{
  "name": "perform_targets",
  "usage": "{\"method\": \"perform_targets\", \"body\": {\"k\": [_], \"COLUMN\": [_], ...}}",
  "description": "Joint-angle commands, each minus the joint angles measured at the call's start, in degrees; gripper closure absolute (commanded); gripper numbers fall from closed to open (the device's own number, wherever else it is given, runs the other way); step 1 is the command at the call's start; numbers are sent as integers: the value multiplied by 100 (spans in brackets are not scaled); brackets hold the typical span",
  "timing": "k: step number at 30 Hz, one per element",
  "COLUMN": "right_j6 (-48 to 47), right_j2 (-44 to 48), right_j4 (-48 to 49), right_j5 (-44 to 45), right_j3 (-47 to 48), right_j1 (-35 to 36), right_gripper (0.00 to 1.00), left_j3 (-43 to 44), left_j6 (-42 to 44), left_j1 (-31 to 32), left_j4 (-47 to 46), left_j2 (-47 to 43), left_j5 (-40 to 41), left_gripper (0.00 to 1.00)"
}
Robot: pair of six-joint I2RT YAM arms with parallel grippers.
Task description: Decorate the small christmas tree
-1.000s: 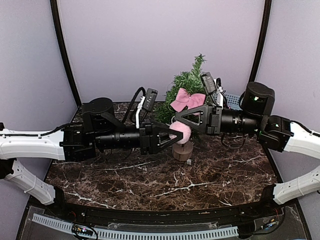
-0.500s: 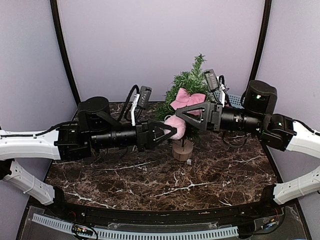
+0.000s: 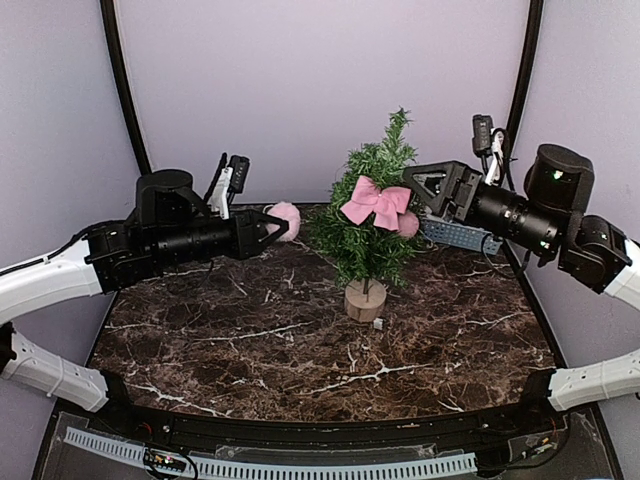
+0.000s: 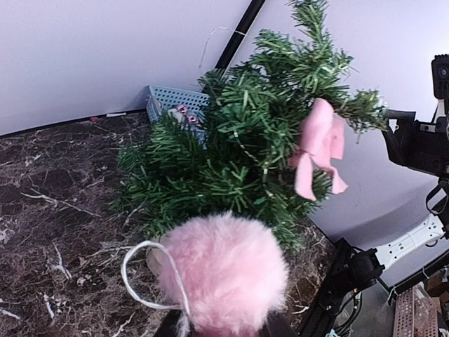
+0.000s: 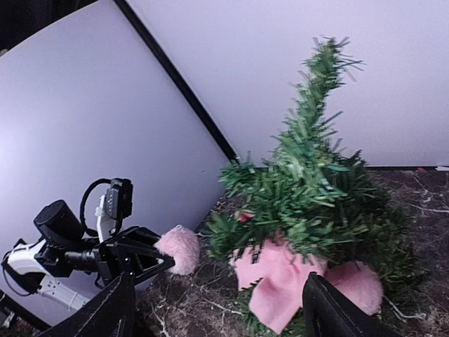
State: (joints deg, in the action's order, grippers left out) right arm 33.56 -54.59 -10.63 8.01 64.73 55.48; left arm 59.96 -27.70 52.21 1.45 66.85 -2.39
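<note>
The small christmas tree point(image 3: 368, 245), a miniature cone of bushy dark green needles on a thin stem and round pale wooden disc base, stands upright at the middle of the dark marble-patterned tabletop point(image 3: 250, 340), towards its far side. A pink fabric bow point(image 3: 375, 200) sits on the near face of its upper branches, and a pale pink pom-pom point(image 3: 407, 225) hangs at its right side.

The left arm reaches in from the left edge, forearm almost level and raised above the tabletop, wrist pointing right. The left end effector point(image 3: 272, 222) is closed on a fluffy pink pom-pom point(image 4: 224, 274) with a white string loop point(image 4: 144, 277), held just left of the tree and apart from its branches.

The right arm comes in from the right, forearm sloping towards the tree's upper right. The right end effector point(image 3: 412, 192) hovers beside the bow, fingers point(image 5: 116, 309) spread wide with nothing between them.

A pale blue perforated basket point(image 3: 455, 235) lies on the tabletop at far right, behind the tree.
</note>
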Motion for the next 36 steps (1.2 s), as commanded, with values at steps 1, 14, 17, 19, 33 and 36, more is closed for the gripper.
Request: {"method": "perform_targets", "body": {"k": [1, 14, 17, 19, 33, 36], "right_j6": [345, 820, 843, 852, 870, 869], "right_j2": [179, 129, 88, 71, 19, 5], "right_j4": [-58, -127, -116, -93, -92, -91], "right_j5": [701, 893, 836, 790, 636, 615], "right_j3": [-268, -754, -768, -792, -806, -804], "right_j1": [-353, -913, -947, -964, -1020, -1022], "right_gripper": [16, 12, 12, 12, 12, 12], "left_j3": [-24, 561, 663, 754, 516, 446], "left_j6": [116, 40, 49, 62, -65, -79], "left_j1": [-393, -536, -540, -543, -576, -582], "left_j4": [-203, -1135, -1223, -1241, -1483, -1493], "left_j2": [199, 1317, 1427, 1512, 1810, 1841], "left_j5": [-384, -1340, -1404, -1432, -1563, -1555], "left_gripper": [74, 75, 75, 75, 77, 78]}}
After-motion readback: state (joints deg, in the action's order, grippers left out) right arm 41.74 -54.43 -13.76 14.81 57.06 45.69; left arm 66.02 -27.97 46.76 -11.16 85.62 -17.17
